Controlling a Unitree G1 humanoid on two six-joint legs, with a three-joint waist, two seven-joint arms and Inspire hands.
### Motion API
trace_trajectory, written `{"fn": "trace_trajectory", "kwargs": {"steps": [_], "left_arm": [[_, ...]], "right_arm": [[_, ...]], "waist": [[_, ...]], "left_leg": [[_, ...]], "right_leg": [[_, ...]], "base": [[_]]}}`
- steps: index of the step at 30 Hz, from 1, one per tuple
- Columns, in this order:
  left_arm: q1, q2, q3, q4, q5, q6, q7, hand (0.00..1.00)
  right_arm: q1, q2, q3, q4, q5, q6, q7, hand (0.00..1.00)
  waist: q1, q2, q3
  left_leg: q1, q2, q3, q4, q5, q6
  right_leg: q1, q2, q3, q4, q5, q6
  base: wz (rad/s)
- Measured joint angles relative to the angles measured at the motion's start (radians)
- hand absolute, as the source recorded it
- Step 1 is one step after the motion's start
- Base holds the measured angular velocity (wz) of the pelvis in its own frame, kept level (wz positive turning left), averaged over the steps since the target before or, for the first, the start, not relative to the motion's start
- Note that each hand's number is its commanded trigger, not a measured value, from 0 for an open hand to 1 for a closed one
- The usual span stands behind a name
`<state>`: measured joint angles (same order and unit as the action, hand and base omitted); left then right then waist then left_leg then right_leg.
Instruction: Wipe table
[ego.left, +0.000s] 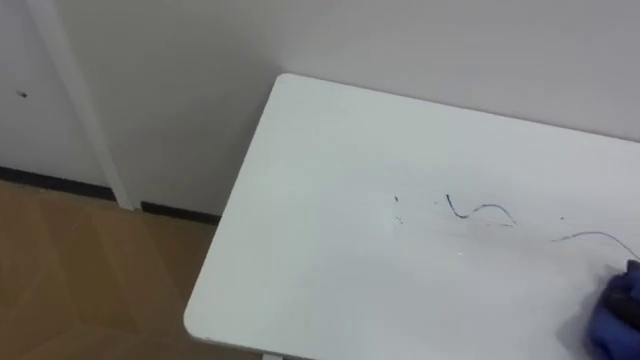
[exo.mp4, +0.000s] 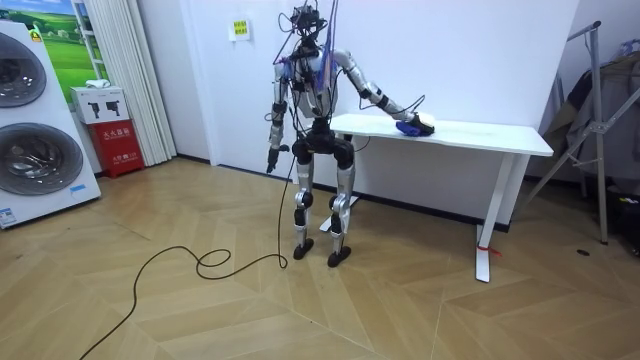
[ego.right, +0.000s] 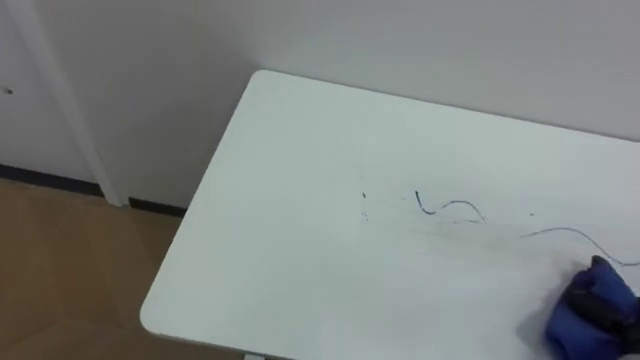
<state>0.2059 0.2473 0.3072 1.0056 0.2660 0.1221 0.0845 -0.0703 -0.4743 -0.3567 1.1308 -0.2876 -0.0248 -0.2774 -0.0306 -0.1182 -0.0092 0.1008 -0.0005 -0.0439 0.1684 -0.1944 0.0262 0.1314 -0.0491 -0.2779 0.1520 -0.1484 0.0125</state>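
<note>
- Right hand (exo.mp4: 420, 123): it lies at the end of the outstretched right arm, on the blue cloth (ego.right: 588, 314) on the table top. It is shut, but from my station I cannot tell whether it grips the cloth or merely presses on it.
- Blue cloth: it is bunched up on the white table (ego.right: 290, 250), at the lower right of the eye views and just beside the long pen line (ego.right: 565, 232).
- Pen marks: I read a blue squiggle (ego.right: 450, 208) near the middle of the visible top. A small speck (ego.right: 364, 205) sits to its left, and the long thin line runs off to its right, past the cloth.
- Table: it is rectangular, with one long side against the white wall (ego.right: 420, 45). Its rounded left end shows in the eye views, with the wooden floor (ego.right: 60, 280) beyond it.
- Left hand (exo.mp4: 269, 159): it hangs at the robot's side, toward the room view's left and well apart from the table. It is fully open.
- Stance: the robot stands upright on the floor just off the table's end at the room view's left, with its right arm reaching over the top.
- Surroundings: stacked washing machines (exo.mp4: 35, 160) stand at the room view's left edge, with a red box (exo.mp4: 118, 148) beside them.
</note>
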Motion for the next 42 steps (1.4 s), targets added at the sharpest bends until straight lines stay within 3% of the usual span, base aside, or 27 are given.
{"fn": "trace_trajectory", "kwargs": {"steps": [3,5,8,10,11,13,14,16,19,21,23,26,28,31,33,38,40,42], "left_arm": [[-0.017,-0.002,-0.024,0.0,-0.001,-0.001,0.0,0.0],[-0.022,-0.001,-0.059,0.003,-0.001,-0.001,0.0,0.0],[-0.047,-0.008,-0.095,0.038,0.004,0.002,0.0,0.0],[-0.08,-0.012,-0.116,0.06,0.006,0.004,0.0,0.0],[-0.089,-0.013,-0.125,0.067,0.006,0.004,-0.001,0.0],[-0.126,-0.03,-0.172,0.074,0.004,0.012,-0.013,0.0],[-0.129,-0.035,-0.18,0.071,0.004,0.012,-0.017,0.0],[-0.122,-0.038,-0.199,0.062,0.005,0.023,-0.027,0.0],[-0.057,-0.032,-0.181,0.035,0.009,0.053,-0.024,0.0],[-0.041,-0.028,-0.163,0.035,0.011,0.062,-0.024,0.0],[-0.042,-0.028,-0.135,0.028,0.014,0.062,-0.025,0.0],[-0.058,-0.009,-0.1,0.015,0.013,0.061,-0.025,0.0],[-0.066,0.036,-0.069,0.015,0.019,0.061,-0.022,0.0],[-0.068,0.061,-0.043,0.015,0.02,0.058,-0.016,0.0],[-0.066,0.07,-0.033,0.015,0.018,0.054,-0.015,0.0],[-0.082,0.059,-0.078,0.018,-0.014,0.023,-0.009,0.0],[-0.12,0.035,-0.134,0.057,-0.042,0.021,-0.009,0.0],[-0.152,0.019,-0.18,0.088,-0.075,0.022,-0.01,0.0]], "right_arm": [[0.016,0.004,0.012,-0.03,-0.039,0.013,-0.006,1.0],[0.014,0.01,0.044,-0.071,-0.077,0.045,-0.015,1.0],[0.012,0.046,0.166,-0.22,-0.181,0.137,-0.013,1.0],[-0.026,0.108,0.336,-0.39,-0.31,0.185,0.045,1.0],[-0.06,0.128,0.382,-0.401,-0.338,0.186,0.063,1.0],[-0.205,0.193,0.515,-0.407,-0.407,0.17,0.152,1.0],[-0.231,0.202,0.534,-0.411,-0.412,0.164,0.172,1.0],[-0.294,0.216,0.561,-0.377,-0.397,0.132,0.212,1.0],[-0.262,0.212,0.504,-0.334,-0.286,0.105,0.198,1.0],[-0.219,0.199,0.448,-0.309,-0.252,0.05,0.163,1.0],[-0.211,0.186,0.341,-0.258,-0.227,0.026,0.135,1.0],[-0.163,0.106,0.224,-0.179,-0.16,0.025,0.082,1.0],[-0.109,0.052,0.154,-0.122,-0.098,0.024,0.051,1.0],[-0.04,0.008,0.094,-0.099,-0.048,0.022,0.026,1.0],[0.001,-0.006,0.026,-0.073,-0.032,0.022,0.0,1.0],[0.01,0.001,0.06,-0.1,-0.028,0.031,-0.04,1.0],[-0.032,0.023,0.125,-0.15,-0.038,0.081,-0.055,1.0],[-0.09,0.053,0.216,-0.204,-0.039,0.125,-0.057,1.0]], "waist": [[0.003,0.007,-0.0022],[0.015,0.014,-0.002],[0.078,0.031,-0.0005],[0.117,0.033,0.0009],[0.125,0.035,0.0023],[0.167,0.055,0.0126],[0.179,0.06,0.0136],[0.207,0.065,0.0111],[0.208,0.067,0.0104],[0.177,0.063,0.0088],[0.143,0.055,0.0068],[0.128,0.046,-0.0018],[0.114,0.036,-0.0103],[0.101,0.033,-0.0131],[0.073,0.032,-0.0137],[0.069,0.042,-0.0138],[0.094,0.067,-0.0137],[0.112,0.083,-0.0086]], "left_leg": [[0.016,0.002,0.001,-0.001,-0.001,-0.002],[0.021,0.004,0.006,-0.001,-0.002,-0.002],[0.032,0.018,0.04,0.002,-0.008,-0.012],[0.027,0.028,0.044,0.007,-0.009,-0.019],[0.025,0.032,0.044,0.012,-0.011,-0.023],[-0.001,0.038,0.032,0.038,-0.014,-0.032],[-0.008,0.036,0.027,0.038,-0.011,-0.036],[-0.025,0.022,-0.029,0.029,0.01,-0.04],[-0.026,0.012,-0.052,0.027,0.021,-0.042],[-0.041,0.003,-0.052,0.04,0.021,-0.042],[-0.067,-0.005,-0.052,0.056,0.022,-0.038],[-0.09,-0.014,-0.053,0.06,0.02,-0.031],[-0.095,-0.014,-0.05,0.065,0.015,-0.024],[-0.092,-0.012,-0.04,0.06,0.014,-0.021],[-0.089,-0.013,-0.04,0.056,0.013,-0.02],[-0.055,-0.006,-0.009,0.032,0.012,-0.019],[-0.042,0.005,0.031,0.03,0.009,-0.018],[-0.042,0.02,0.067,0.029,0.009,-0.02]], "right_leg": [[0.014,0.002,0.001,0.001,0.0,0.0],[0.014,0.004,0.006,0.003,0.001,-0.001],[0.004,0.02,0.039,0.008,0.01,-0.016],[-0.012,0.031,0.029,0.023,0.014,-0.027],[-0.013,0.034,0.028,0.023,0.014,-0.03],[-0.022,0.038,0.012,0.022,0.013,-0.044],[-0.027,0.037,0.006,0.019,0.012,-0.046],[-0.028,0.021,-0.04,0.014,-0.002,-0.046],[-0.008,0.005,-0.099,0.015,-0.021,-0.038],[0.003,-0.006,-0.136,0.014,-0.03,-0.029],[0.004,-0.013,-0.153,0.002,-0.035,-0.023],[-0.002,-0.021,-0.168,-0.001,-0.038,-0.013],[-0.006,-0.018,-0.164,0.001,-0.036,-0.01],[-0.006,-0.017,-0.156,0.004,-0.034,-0.007],[0.003,-0.018,-0.157,0.005,-0.031,-0.004],[0.011,-0.013,-0.119,0.008,-0.027,-0.008],[-0.003,-0.008,-0.087,0.022,-0.02,-0.016],[-0.022,0.002,-0.056,0.026,-0.009,-0.026]], "base": [[-0.03],[-0.16],[-0.52],[-0.22],[0.0],[0.19],[0.5],[0.81],[0.63],[0.6],[0.59],[0.28],[0.03],[-0.08],[-0.02],[-0.27],[-0.58],[-0.72]]}}
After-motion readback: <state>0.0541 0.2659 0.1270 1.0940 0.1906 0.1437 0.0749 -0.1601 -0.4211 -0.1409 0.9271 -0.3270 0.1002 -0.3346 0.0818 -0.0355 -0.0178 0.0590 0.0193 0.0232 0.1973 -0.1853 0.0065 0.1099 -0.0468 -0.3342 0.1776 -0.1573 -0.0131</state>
